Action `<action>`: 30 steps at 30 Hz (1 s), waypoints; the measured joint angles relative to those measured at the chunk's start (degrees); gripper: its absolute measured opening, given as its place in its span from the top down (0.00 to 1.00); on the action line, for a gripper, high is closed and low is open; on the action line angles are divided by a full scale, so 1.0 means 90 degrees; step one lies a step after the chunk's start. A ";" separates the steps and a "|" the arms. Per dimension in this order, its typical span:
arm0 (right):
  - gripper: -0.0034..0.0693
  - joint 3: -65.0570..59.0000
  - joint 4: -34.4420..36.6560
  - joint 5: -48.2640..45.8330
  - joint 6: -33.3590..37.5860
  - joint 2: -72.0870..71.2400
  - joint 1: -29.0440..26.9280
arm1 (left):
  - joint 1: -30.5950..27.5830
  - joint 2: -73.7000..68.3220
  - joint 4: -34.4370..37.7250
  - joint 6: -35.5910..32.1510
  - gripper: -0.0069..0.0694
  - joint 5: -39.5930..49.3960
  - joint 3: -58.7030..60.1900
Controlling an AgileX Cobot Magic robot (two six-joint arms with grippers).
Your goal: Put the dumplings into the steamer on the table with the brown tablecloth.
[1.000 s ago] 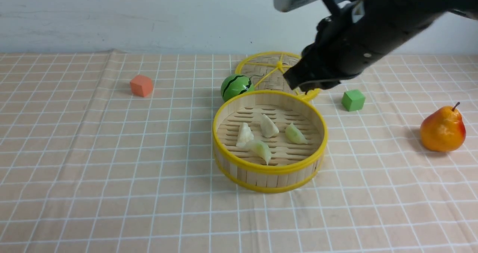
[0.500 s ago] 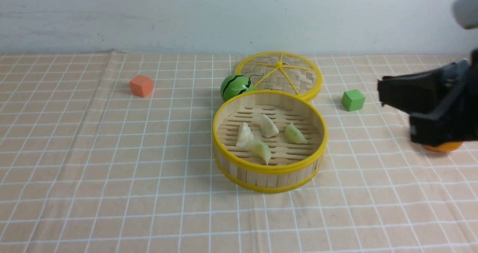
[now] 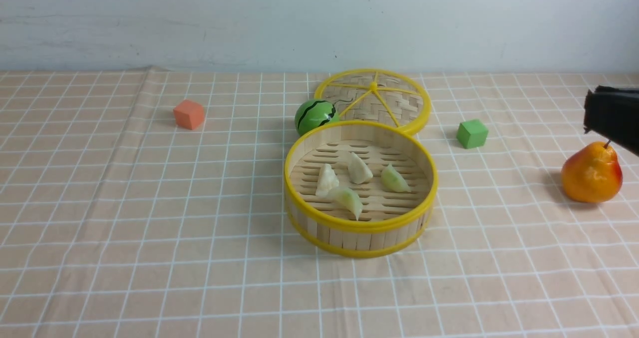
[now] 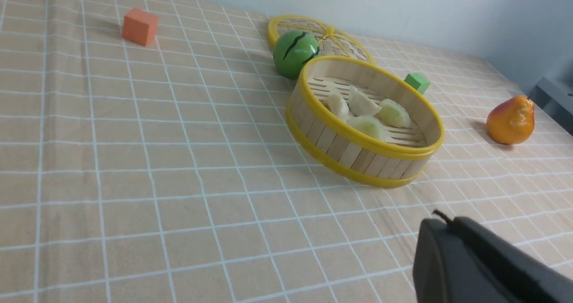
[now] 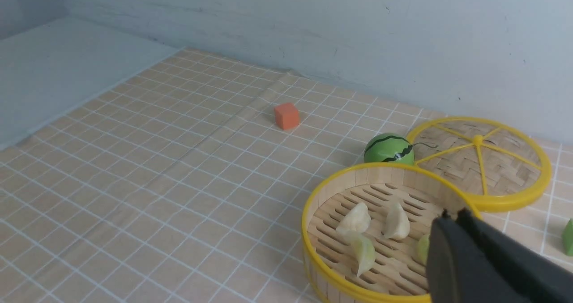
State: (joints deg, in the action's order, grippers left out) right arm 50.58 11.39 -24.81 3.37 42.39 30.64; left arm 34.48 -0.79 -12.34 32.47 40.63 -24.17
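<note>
no writing or brand could be read anywhere. four dumplings (image 3: 358, 183) lay inside the steamer (image 3: 360, 228) on the brown tablecloth (image 3: 150, 228) covering the desk. both arms' jaws were shut.

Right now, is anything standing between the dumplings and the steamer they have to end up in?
Nothing visible does. All four dumplings already lie on the slotted floor of the steamer. The lid lies flat behind it on the brown tablecloth, not covering it, and the watermelon ball sits outside the rim.
</note>
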 joint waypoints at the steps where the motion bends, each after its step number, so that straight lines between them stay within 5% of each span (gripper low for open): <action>1: 0.97 -0.0006 0.0000 -0.0009 0.0000 0.0000 0.0000 | 0.0000 0.0000 0.0000 0.0000 0.93 0.0000 0.0000; 14: 0.98 -0.0950 -0.0405 0.0208 0.0000 -0.0621 -0.0231 | 0.0000 0.0000 0.0000 0.0000 0.93 0.0000 0.0000; 21: 0.98 -0.3625 -0.0735 0.1372 -0.0209 -0.2815 -0.1818 | 0.0000 0.0000 0.0000 0.0000 0.93 0.0006 0.0000; 30: 0.98 -0.5473 -0.0954 0.1045 -0.0811 -0.4690 -0.3490 | 0.0000 0.0000 0.0000 0.0000 0.93 0.0006 0.0000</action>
State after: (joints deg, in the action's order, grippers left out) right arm 1.33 2.80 -15.40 -3.93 0.18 -0.77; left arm 34.48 -0.79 -12.34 32.47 40.69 -24.17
